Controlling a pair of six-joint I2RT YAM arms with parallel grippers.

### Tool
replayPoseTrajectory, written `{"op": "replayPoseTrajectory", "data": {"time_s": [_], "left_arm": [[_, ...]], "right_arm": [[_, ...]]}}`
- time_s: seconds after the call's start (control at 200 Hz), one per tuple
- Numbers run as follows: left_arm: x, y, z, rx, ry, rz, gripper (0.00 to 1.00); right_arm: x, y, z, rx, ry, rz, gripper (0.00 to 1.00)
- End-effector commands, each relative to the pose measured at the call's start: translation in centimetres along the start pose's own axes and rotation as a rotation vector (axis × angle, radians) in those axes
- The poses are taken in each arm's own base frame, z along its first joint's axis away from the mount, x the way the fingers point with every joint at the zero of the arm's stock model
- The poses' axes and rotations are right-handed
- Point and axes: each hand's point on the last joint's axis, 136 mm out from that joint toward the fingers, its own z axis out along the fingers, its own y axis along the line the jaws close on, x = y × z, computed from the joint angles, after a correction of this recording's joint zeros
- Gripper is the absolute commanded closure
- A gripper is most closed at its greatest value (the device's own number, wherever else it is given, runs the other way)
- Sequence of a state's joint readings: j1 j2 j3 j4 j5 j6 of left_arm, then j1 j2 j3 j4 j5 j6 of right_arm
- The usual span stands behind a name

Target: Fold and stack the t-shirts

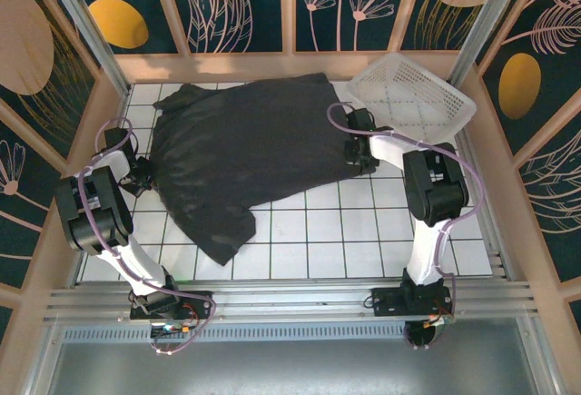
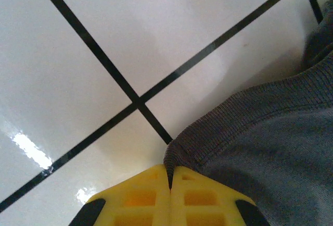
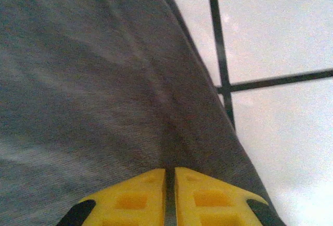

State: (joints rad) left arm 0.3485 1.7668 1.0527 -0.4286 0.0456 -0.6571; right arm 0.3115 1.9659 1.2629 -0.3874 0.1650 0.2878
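A dark charcoal t-shirt lies spread across the white tiled floor, one sleeve trailing toward the near side. My left gripper sits at its left edge, its yellow fingers shut on the ribbed collar of the t-shirt. At the shirt's right edge my right gripper is pressed low, and its yellow fingers are closing on a fold of the t-shirt, with cloth running into the thin slit between them.
A white plastic lattice basket stands tilted at the back right corner, just behind the right arm. Bare tiled floor lies in front of the shirt. Wooden walls enclose the floor on three sides.
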Motion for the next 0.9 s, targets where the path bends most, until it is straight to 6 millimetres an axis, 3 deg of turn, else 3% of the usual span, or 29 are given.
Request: {"op": "replayPoseTrajectory", "data": {"time_s": [0.0, 0.15, 0.275, 0.551, 0.701, 0.896], "left_arm": [[-1.3, 1.2, -0.1, -0.061, -0.023, 0.018, 1.00], [-2.3, 2.2, 0.1, -0.085, -0.027, 0.020, 1.00], [-3.4, 2.7, 0.1, -0.105, -0.037, 0.034, 1.00], [-6.3, 2.6, -0.2, -0.164, -0.104, 0.077, 1.00], [-6.1, 1.4, -0.3, -0.100, -0.084, 0.089, 1.00], [-3.9, 1.3, -3.2, -0.050, -0.092, 0.025, 0.45]], "right_arm": [[2.1, -3.5, 0.8, 0.124, 0.098, 0.002, 0.88], [4.5, -6.2, 1.5, 0.186, 0.184, 0.023, 0.91], [5.0, -7.5, 1.4, 0.205, 0.194, 0.046, 0.93], [3.0, -5.9, 0.6, 0.163, 0.130, 0.005, 0.92], [2.0, -3.6, -0.1, 0.095, 0.106, -0.032, 0.91], [0.0, -2.0, -2.4, 0.023, 0.059, -0.016, 0.84]]}}
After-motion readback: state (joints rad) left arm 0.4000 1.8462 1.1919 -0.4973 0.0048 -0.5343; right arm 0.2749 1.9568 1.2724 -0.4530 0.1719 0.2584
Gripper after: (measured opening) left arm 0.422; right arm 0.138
